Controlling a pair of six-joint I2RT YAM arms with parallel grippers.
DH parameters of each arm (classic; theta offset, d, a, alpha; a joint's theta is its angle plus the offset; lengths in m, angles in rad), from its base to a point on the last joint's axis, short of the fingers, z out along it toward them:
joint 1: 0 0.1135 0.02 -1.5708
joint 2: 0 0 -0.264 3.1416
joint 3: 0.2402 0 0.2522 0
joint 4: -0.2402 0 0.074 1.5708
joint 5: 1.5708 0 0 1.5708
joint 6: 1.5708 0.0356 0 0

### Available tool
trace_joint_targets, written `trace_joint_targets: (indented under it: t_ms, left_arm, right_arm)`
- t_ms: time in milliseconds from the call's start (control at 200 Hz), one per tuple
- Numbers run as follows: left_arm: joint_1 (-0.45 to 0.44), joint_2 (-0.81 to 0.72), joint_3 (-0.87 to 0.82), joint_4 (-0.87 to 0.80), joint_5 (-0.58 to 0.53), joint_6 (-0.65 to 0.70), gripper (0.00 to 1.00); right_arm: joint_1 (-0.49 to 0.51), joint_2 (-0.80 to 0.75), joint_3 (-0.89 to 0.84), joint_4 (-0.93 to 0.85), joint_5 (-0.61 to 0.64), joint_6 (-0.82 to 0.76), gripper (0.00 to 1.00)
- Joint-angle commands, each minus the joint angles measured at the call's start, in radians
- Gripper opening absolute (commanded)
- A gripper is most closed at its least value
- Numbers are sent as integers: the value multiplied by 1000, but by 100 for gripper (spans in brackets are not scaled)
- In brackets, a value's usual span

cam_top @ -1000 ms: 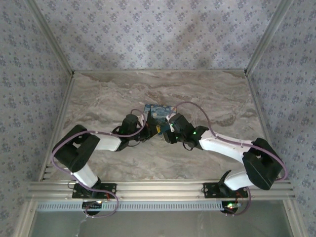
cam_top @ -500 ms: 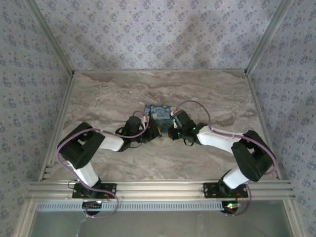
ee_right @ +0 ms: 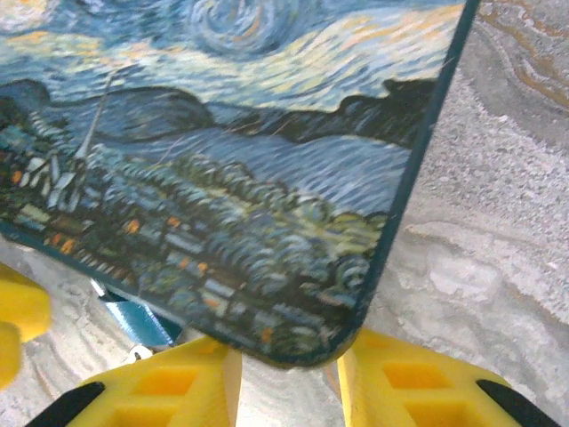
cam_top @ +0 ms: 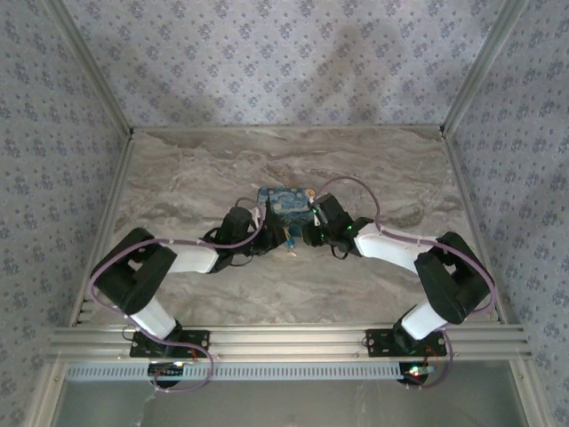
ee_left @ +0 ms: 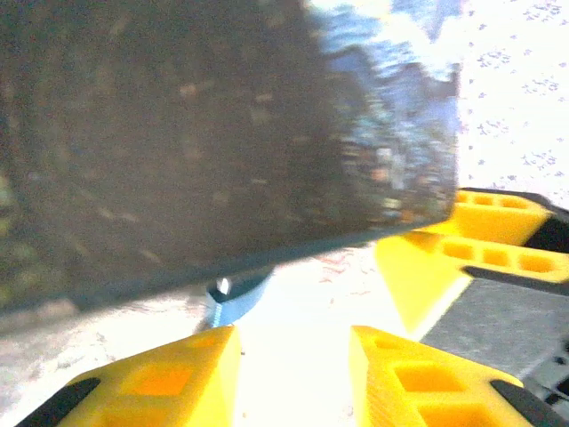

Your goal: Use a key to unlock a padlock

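Two claws, left gripper [ee_left: 293,347] and right gripper [ee_right: 289,381], parted and empty; key [ee_left: 233,298] ungripped at painted box [ee_right: 222,160] edge; unlocking outstanding.

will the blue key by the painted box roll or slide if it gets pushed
The key looks flat and thin, so it would probably slide on the smooth marble table, not roll. It lies at the edge of the painted box, so a push could wedge it underneath. Being tiny, it is likely light.
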Motion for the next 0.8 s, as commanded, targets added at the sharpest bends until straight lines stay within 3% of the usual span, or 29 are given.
trace_joint_targets:
  t_ms: [0,150,270,794]
  left_arm:
    - [16,-105,-10,-115,-42,60,39]
    - [35,-203,-6,-231,-82,110,46]
    - [30,-190,8,-246,-72,123,47]
    - [-108,151,43,113,-203,69,55]
  right_arm:
    - [44,-54,24,-50,74,-16,40]
    - [80,-78,-1,-42,78,-3,42]
    - [84,-73,-11,-28,74,6,42]
    - [50,-107,-78,23,50,18,43]
